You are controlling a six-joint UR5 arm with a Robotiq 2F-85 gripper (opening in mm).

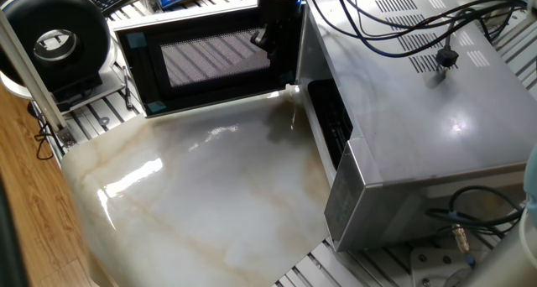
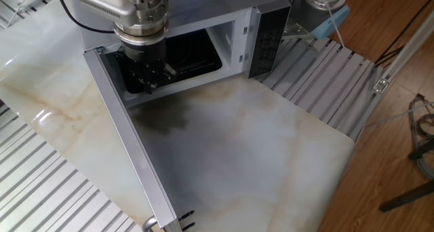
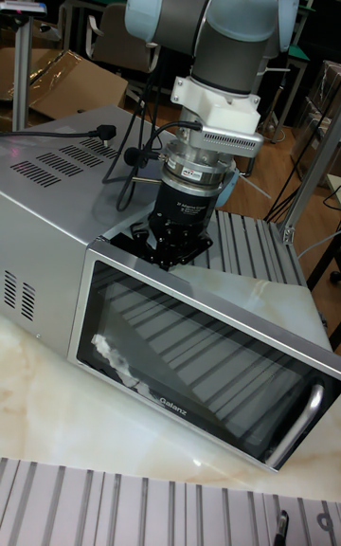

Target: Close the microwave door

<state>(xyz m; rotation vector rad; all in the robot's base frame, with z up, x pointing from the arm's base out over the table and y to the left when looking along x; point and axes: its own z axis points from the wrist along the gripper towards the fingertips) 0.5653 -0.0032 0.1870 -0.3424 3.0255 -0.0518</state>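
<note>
**Microwave door stands wide open, gripper at its inner face**

While the round black-and-white device (image 1: 57,42) sits off the bench's far left corner in one fixed view, the microwave door (image 1: 205,59) stands swung fully out along the far edge of the marble bench (image 1: 201,195), its black-framed mesh window facing the bench. Just right of that window, near the hinge side, the gripper (image 1: 270,37) hangs down in front of the door's inner face; its fingers are dark against the dark frame, so I cannot tell whether the jaws are spread or closed. Further right, the microwave (image 1: 419,111) fills the bench's right side, vent slots on its top panel, black cables and a plug lying across it.

In the other fixed view the door (image 2: 129,150) runs edge-on from the oven's left corner toward the near edge, and the gripper (image 2: 146,72) sits in front of the dark cavity, just beside the door's hinge end.

In the tall fixed view the door's silver front (image 3: 204,366) shows its glass window, with the vertical bar handle (image 3: 301,423) at the right end and the gripper (image 3: 180,243) behind the top edge.
</note>
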